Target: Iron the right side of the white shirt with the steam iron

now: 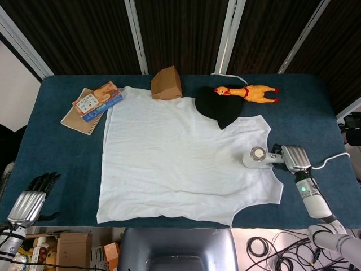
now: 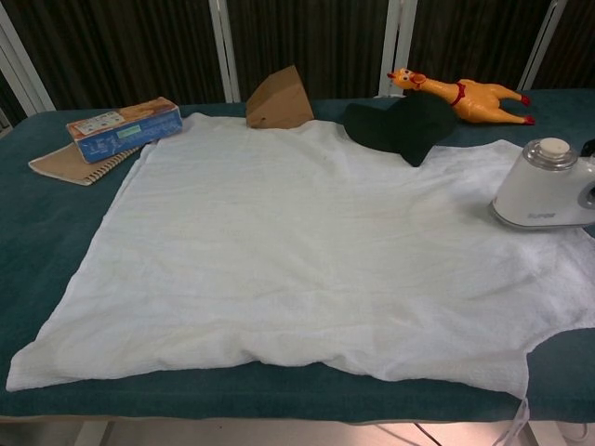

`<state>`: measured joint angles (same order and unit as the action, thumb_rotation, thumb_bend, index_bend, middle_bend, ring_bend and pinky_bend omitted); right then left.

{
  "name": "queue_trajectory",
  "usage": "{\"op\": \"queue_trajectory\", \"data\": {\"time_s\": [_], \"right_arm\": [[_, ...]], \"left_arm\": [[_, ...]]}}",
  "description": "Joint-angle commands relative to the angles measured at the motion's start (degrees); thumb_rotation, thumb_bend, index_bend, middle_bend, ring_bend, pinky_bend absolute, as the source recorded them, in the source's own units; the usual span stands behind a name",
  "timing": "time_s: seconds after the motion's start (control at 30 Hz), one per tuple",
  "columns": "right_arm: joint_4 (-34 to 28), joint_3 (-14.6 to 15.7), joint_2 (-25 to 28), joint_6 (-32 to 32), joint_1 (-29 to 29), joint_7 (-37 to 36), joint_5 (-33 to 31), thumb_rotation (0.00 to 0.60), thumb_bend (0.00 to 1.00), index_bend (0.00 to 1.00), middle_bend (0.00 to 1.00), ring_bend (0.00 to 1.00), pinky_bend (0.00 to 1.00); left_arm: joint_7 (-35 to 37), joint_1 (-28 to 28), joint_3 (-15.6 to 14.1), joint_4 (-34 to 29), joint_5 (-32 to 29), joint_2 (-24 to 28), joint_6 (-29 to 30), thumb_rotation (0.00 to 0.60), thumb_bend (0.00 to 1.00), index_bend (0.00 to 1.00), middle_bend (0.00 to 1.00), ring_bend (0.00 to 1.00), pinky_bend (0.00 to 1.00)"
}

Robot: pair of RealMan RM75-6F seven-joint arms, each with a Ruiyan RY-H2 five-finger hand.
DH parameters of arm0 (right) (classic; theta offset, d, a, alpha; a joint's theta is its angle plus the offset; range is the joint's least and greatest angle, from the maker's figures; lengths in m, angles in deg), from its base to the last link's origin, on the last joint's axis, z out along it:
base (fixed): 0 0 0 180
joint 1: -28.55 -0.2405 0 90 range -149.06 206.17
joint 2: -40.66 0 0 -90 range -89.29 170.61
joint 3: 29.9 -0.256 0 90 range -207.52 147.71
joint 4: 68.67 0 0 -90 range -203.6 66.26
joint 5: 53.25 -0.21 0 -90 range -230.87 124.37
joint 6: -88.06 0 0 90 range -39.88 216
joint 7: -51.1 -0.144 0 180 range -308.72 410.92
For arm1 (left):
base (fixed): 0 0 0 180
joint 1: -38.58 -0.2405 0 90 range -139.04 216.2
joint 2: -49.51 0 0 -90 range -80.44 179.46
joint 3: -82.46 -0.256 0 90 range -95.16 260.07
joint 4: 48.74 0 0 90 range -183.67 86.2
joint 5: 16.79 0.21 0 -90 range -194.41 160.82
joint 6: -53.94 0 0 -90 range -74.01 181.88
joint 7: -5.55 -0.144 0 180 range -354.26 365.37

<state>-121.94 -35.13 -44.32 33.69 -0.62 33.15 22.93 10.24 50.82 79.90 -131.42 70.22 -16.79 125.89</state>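
So the right robot hand (image 1: 292,157) has its fingers wrapped round the handle of the steam iron (image 1: 258,157), which sits flat on the right edge of the white shirt (image 1: 180,158) spread on the table (image 1: 316,113). The left robot hand (image 1: 31,199) hangs off the near left corner, holding nothing, fingers slightly apart.

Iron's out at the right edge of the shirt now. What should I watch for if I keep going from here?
1. The steam iron sits at the white shirt's right edge by the neckline; pushing further right would likely run it onto the bare table.
2. Its white cord trails close behind the right hand and might snag on it.
3. The black cloth overlaps the shirt's far side; a stroke toward the back could catch it.
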Motion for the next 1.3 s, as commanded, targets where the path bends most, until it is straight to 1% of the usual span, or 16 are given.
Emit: {"op": "queue_trajectory", "data": {"time_s": [0.03,0.07,0.13,0.17,0.2,0.23,0.3,0.33,0.43,0.63,0.9,1.03,1.07,1.17,1.2,1.3], "right_arm": [[2.16,0.85,-0.98,1.91,0.01,-3.01,1.20,0.600,0.38,0.57,0.67,0.62,0.72],[2.33,1.17,-0.78,2.71,-0.10,-3.37,1.42,0.600,0.36,0.52,0.62,0.57,0.68],[1.39,2.33,0.67,7.15,-0.88,-3.64,1.49,0.600,0.24,0.24,0.40,0.32,0.53],[0.44,2.68,1.59,9.06,-1.29,-4.02,1.45,0.600,0.21,0.15,0.32,0.23,0.48],[-0.81,2.94,2.68,10.80,-1.68,-4.82,1.48,0.600,0.17,0.04,0.21,0.10,0.40],[-1.55,3.11,3.39,11.60,-1.87,-5.34,1.64,0.600,0.16,0.00,0.13,0.04,0.36],[-2.38,3.17,4.31,11.54,-1.82,-6.01,2.06,0.600,0.14,0.00,0.05,0.00,0.33],[-2.47,3.13,4.49,11.09,-1.67,-6.15,2.23,0.600,0.13,0.00,0.02,0.00,0.33],[-2.55,3.08,5.14,10.15,-1.24,-5.31,2.33,0.600,0.11,0.00,0.00,0.00,0.27],[-5.21,2.43,7.08,7.80,-0.42,-3.00,2.10,0.600,0.09,0.00,0.00,0.00,0.19],[-7.65,1.66,8.58,4.56,0.57,1.85,1.64,0.600,0.09,0.00,0.00,0.00,0.13],[-9.31,1.27,9.76,2.35,1.49,3.18,1.53,0.600,0.09,0.00,0.00,0.00,0.13],[-10.04,1.22,10.26,1.31,1.89,3.54,1.73,0.600,0.09,0.00,0.00,0.00,0.13],[-14.22,1.44,12.78,-4.77,4.30,5.24,3.52,0.600,0.09,0.00,0.00,0.00,0.12],[-16.49,1.81,14.13,-8.19,5.74,6.59,4.75,0.600,0.09,0.00,0.00,0.00,0.11],[-22.81,3.28,17.67,-15.50,9.64,11.63,7.13,0.600,0.09,0.00,0.00,0.00,0.09]], "left_arm": [[0.09,0.07,0.00,0.15,-0.08,-0.15,-0.16,0.600,0.06,0.07,0.06,0.00,0.10],[0.04,0.08,0.00,0.22,-0.10,-0.18,-0.20,0.600,0.06,0.07,0.06,0.00,0.10],[-0.06,0.09,-0.01,0.30,-0.12,-0.24,-0.20,0.600,0.06,0.07,0.06,0.00,0.10],[-0.01,0.07,-0.02,0.31,-0.11,-0.27,-0.17,0.600,0.06,0.07,0.06,0.00,0.10],[0.13,0.03,-0.06,0.35,-0.05,-0.33,-0.11,0.600,0.06,0.07,0.06,0.00,0.10],[0.27,-0.02,-0.11,0.42,-0.01,-0.36,-0.05,0.600,0.06,0.07,0.06,0.00,0.10],[0.53,-0.12,-0.21,0.62,0.05,-0.42,0.02,0.600,0.06,0.07,0.06,0.00,0.10],[0.59,-0.18,-0.26,0.69,0.06,-0.43,0.05,0.600,0.06,0.07,0.06,0.00,0.10],[0.80,-0.35,-0.30,0.74,0.13,-0.31,0.38,0.600,0.06,0.07,0.06,0.00,0.10],[1.16,-0.48,-0.29,0.51,0.54,-0.11,0.99,0.600,0.05,0.07,0.06,0.00,0.10],[0.97,-0.38,-0.33,0.46,0.57,-0.26,0.81,0.600,0.05,0.07,0.06,0.00,0.10],[0.81,-0.68,-0.33,-0.01,0.67,0.06,1.45,0.600,0.05,0.07,0.06,0.00,0.10],[0.75,-0.85,-0.33,-0.20,0.73,0.20,1.84,0.600,0.05,0.07,0.06,0.00,0.10],[0.13,-1.96,-0.11,-1.05,0.93,0.65,4.34,0.600,0.05,0.07,0.06,0.00,0.10],[-0.62,-2.68,0.04,-1.55,0.83,0.81,5.71,0.600,0.05,0.07,0.06,0.00,0.10],[-3.03,-4.75,0.52,-2.93,0.20,0.55,9.41,0.600,0.05,0.07,0.06,0.00,0.10]]}}
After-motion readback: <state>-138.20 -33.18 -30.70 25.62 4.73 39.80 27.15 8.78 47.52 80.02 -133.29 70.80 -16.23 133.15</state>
